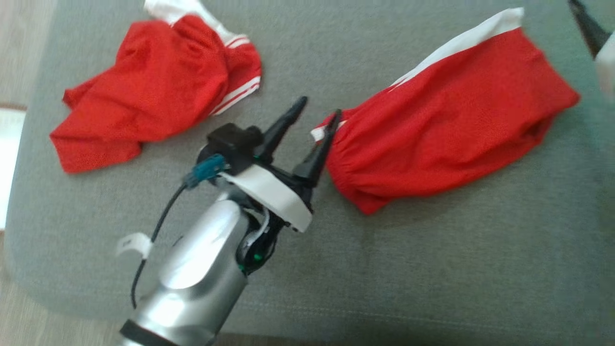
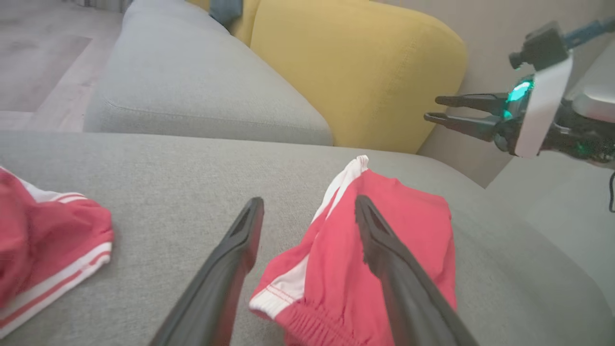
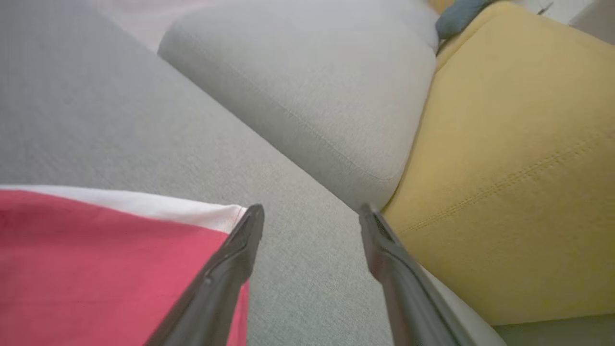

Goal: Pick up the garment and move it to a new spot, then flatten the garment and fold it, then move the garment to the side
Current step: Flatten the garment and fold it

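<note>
Left claw (image 1: pixel 320 105) and right claw (image 3: pixel 310 211) are spread and empty beside the red shorts (image 1: pixel 451 120); flattening comes next: pinch ends, pull.

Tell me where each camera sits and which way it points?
Head view: on the head, looking down on a grey sofa seat, a crumpled red garment and a flatter red garment; the left claw and silver forearm show.
Left wrist view: behind the open left claw, looking along the seat toward a yellow cushion; the right claw shows too.
Right wrist view: behind the open right claw, facing that cushion.
Shared: all three see the flatter red garment.
</note>
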